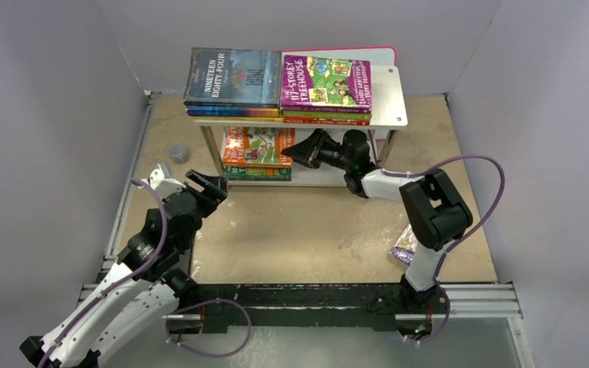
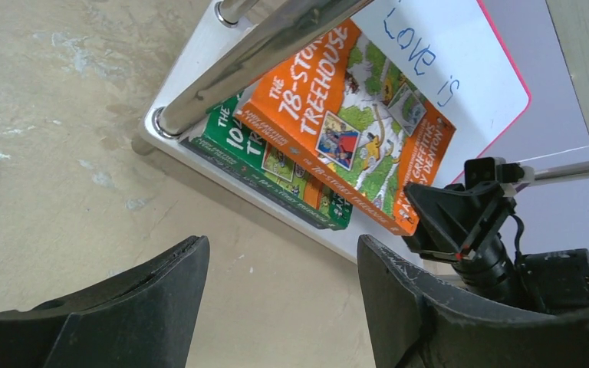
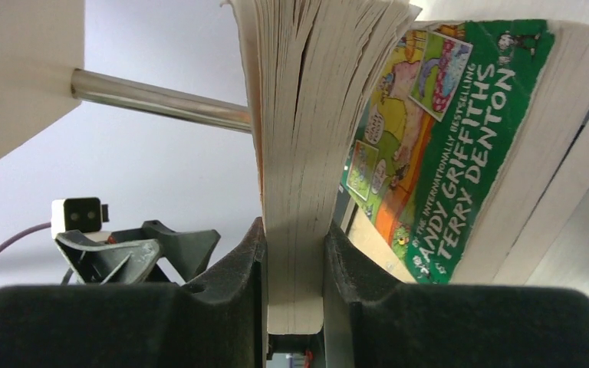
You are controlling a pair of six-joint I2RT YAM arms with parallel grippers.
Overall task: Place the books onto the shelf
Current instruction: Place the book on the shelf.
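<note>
The shelf [image 1: 389,107] is largely loaded. Its top board carries two stacks side by side: a dark blue stack [image 1: 231,77] on the left and a purple Treehouse stack [image 1: 326,80] on the right. The lower board holds a short pile, with an orange book [image 2: 345,130] on top of a green book [image 2: 276,165]. The right gripper [image 1: 301,150] reaches under the top board from the right. Its jaws are narrow and clamped on the page edge of the orange book, and the wrist view shows the pages pinched between both pads. Whether that book rests fully on the pile cannot be told, so I judge its placement unfinished pending release. The left gripper [image 1: 213,186] hovers near the shelf's front left leg, jaws wide, holding nothing. One loose book [image 1: 403,247] lies on the table [image 1: 314,230] beside the right arm, partly hidden by it, and its title is not legible. A small grey object [image 1: 176,152] sits on the table left of the shelf. Assessment: most books are shelved. Outstanding items are release of the orange book, then retrieval and shelving of the loose book.
</note>
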